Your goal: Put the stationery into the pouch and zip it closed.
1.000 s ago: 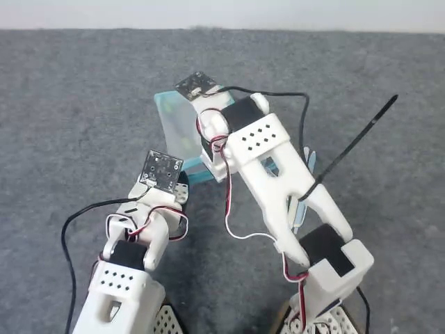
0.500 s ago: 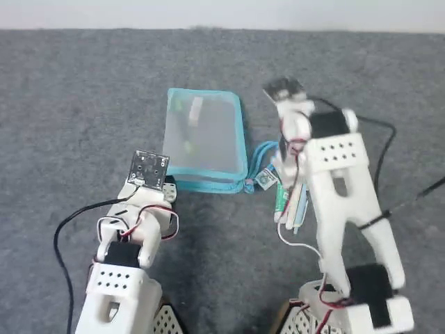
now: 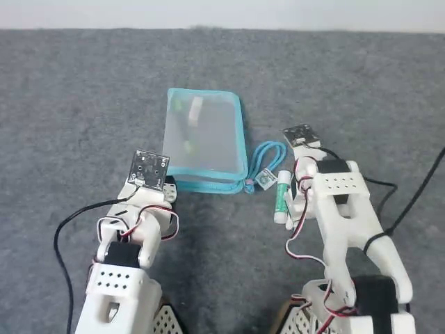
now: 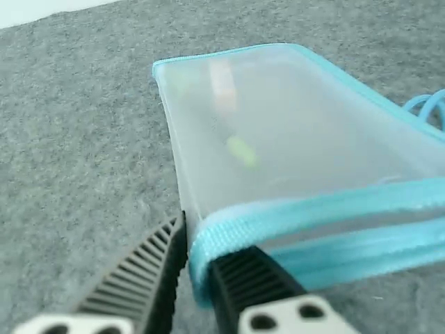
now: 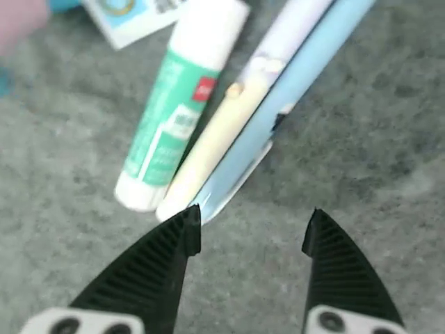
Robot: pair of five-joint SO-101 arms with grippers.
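Pulled back from over the pouch (image 3: 205, 142) toward its base, the right arm now holds the right pincer (image 5: 254, 217) with jaws apart above the grey surface (image 3: 83, 90). It sits at the ends of a green-and-white glue stick (image 5: 184, 104) and two pens (image 5: 288, 87), one cream and one blue, lying side by side near the pouch's blue cord loop (image 3: 268, 156). The left pincer (image 4: 199, 245) has stayed clamped on the near corner of the teal zip edge of the pouch, which lies flat and translucent.
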